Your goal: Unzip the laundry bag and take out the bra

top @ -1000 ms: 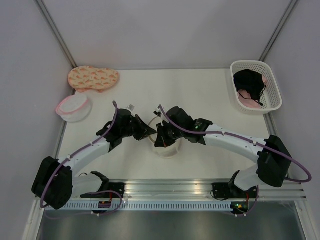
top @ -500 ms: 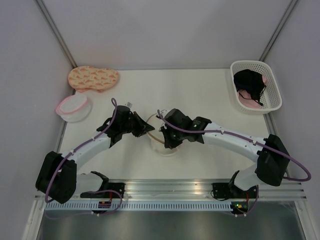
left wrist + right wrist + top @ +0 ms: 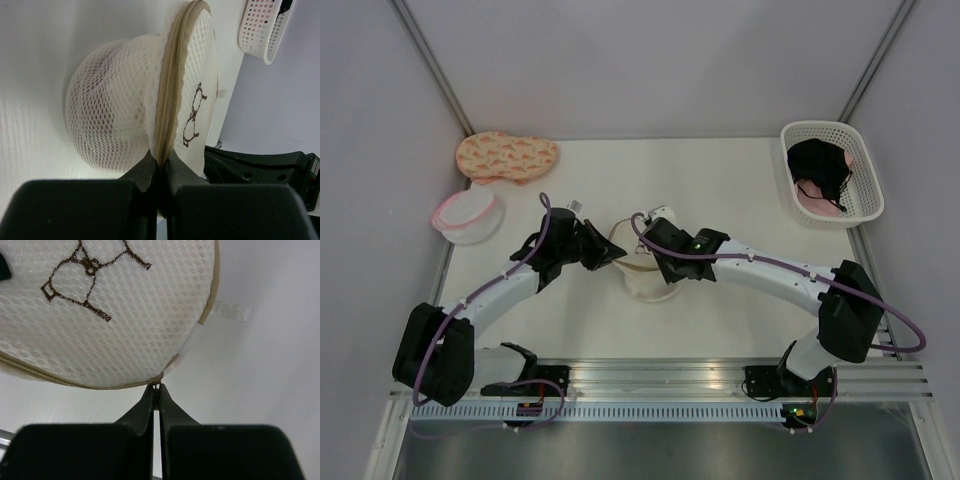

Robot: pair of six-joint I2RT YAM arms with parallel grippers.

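Note:
The cream-white mesh laundry bag (image 3: pixel 642 272) lies mid-table between my two grippers. Its brown zip rim (image 3: pixel 172 95) still looks closed along the part I see. My left gripper (image 3: pixel 161 162) is shut on the zip rim of the bag (image 3: pixel 115 110), pinching the seam at the bag's left side. My right gripper (image 3: pixel 156 388) is shut on the small zip pull at the rim of the bag (image 3: pixel 110 310). In the top view the left gripper (image 3: pixel 612 252) and the right gripper (image 3: pixel 658 262) flank the bag. The bra is hidden.
A white slotted basket (image 3: pixel 865 180) at the back right holds a black garment (image 3: pixel 820 168) and a pink one. A flat orange patterned pouch (image 3: pixel 507 156) and a pink-rimmed round bag (image 3: pixel 467 215) lie at the back left. Grey walls close in on both sides.
Both grippers have shifted toward the back of the table with the bag between them. The right gripper has swung around the bag's rim toward its far side.

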